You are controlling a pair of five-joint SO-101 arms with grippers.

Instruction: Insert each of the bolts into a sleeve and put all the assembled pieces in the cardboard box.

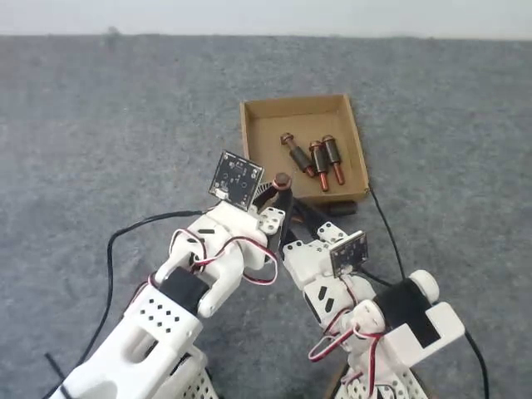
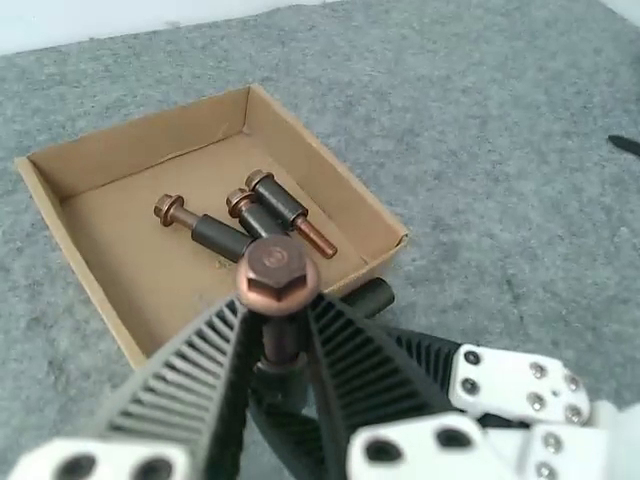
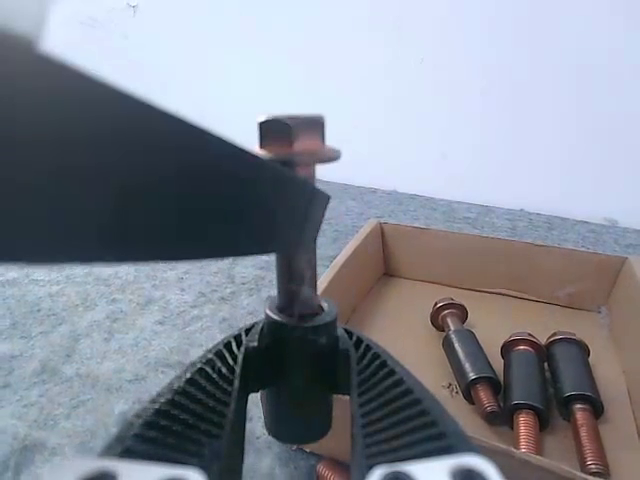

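Observation:
My left gripper (image 1: 280,198) (image 2: 278,320) is shut on a copper bolt (image 1: 282,179) (image 2: 277,272), which stands upright with its hex head on top. The bolt's shank enters a black sleeve (image 3: 298,375) directly beneath it, and my right gripper (image 3: 298,350) (image 1: 301,223) is shut on that sleeve. Both grippers meet just in front of the cardboard box (image 1: 246,141) (image 2: 140,140) (image 3: 500,255). Three assembled pieces (image 1: 316,156) (image 2: 270,205) (image 3: 520,375) lie side by side inside the box.
A loose black sleeve (image 1: 342,206) (image 2: 372,296) lies on the grey carpet against the box's near wall. A copper bolt end (image 3: 330,468) shows under the held sleeve. Black cables (image 1: 386,229) run past the box's right corner and left of the arms.

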